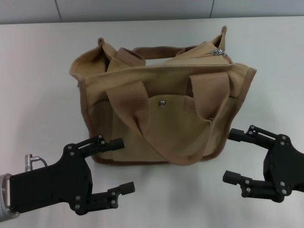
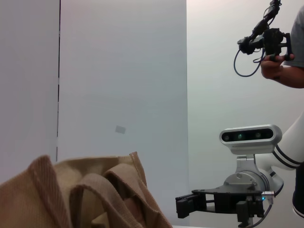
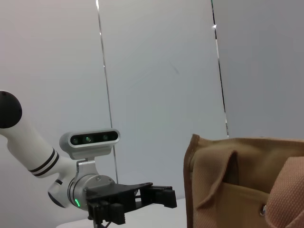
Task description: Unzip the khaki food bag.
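The khaki food bag (image 1: 164, 109) stands on the white table (image 1: 38, 71), tan canvas with two brown webbing handles and a front pocket with a silver snap (image 1: 162, 102). Its silver zipper pull (image 1: 217, 52) lies at the top far right end. My left gripper (image 1: 118, 165) is open at the bag's near left corner, not touching. My right gripper (image 1: 233, 156) is open at the bag's near right side, empty. The bag also shows in the left wrist view (image 2: 85, 194) and the right wrist view (image 3: 247, 180).
A person's hand holding a device with a cable (image 2: 273, 47) shows in the left wrist view. White wall panels stand behind the table.
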Controlling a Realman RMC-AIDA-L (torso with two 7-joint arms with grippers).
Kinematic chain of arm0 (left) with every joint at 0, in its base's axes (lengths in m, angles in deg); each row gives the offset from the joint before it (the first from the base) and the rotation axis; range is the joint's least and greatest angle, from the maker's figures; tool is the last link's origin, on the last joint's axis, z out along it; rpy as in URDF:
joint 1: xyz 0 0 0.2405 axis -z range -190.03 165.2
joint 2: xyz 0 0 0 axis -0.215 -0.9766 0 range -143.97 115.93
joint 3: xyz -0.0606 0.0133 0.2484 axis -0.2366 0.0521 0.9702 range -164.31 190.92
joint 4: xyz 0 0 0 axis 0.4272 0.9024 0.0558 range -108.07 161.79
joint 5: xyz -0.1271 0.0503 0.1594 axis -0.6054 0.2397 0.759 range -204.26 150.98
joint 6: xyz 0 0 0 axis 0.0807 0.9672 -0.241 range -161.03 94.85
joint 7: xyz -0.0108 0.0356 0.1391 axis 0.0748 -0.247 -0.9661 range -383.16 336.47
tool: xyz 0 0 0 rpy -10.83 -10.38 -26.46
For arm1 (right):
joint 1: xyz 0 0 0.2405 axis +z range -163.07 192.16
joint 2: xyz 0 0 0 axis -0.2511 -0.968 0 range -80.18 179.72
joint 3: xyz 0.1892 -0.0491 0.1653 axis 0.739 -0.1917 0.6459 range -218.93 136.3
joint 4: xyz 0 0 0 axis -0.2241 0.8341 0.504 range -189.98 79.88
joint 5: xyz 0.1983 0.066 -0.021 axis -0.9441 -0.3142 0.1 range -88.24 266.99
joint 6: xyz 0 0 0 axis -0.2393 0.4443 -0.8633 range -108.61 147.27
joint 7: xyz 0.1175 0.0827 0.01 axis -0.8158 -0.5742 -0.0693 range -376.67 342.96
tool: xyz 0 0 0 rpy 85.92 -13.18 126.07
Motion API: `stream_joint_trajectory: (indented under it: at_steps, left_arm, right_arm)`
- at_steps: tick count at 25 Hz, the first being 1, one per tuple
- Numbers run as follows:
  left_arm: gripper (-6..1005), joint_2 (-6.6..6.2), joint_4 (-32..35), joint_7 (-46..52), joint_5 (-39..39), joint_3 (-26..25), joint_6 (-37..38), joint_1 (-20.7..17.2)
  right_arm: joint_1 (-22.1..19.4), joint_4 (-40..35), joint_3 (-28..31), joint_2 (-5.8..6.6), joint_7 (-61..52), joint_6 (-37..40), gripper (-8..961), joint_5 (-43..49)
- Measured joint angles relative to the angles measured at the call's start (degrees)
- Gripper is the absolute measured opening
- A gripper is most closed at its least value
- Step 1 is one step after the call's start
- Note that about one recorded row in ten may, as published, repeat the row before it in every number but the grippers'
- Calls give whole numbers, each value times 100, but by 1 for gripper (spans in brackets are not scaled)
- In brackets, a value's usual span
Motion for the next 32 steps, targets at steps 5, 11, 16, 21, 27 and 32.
stream_joint_trajectory:
  at_steps: [5, 11, 16, 21, 27, 32]
  left_arm:
    - [798, 0, 0, 0, 0, -1, 3, -2]
    - [799, 8, 0, 0, 1, -1, 5, -2]
    - [798, 16, 0, 0, 1, -1, 9, -2]
    - [798, 26, 0, 0, 1, -18, 11, -2]
    - [799, 27, 0, 0, 0, -26, 13, -2]
    - [799, 26, 0, 0, -2, -27, 12, -2]
  right_arm:
    - [0, 0, -1, -2, 11, 0, 835, 0]
    - [0, 0, -1, -2, 30, -14, 835, 0]
    - [0, 39, -1, -2, 33, -61, 835, 0]
    - [6, 61, -1, -2, 35, -65, 835, -4]
    - [8, 68, 8, -2, 35, -69, 835, -6]
    - [11, 71, 8, -2, 35, -71, 835, -6]
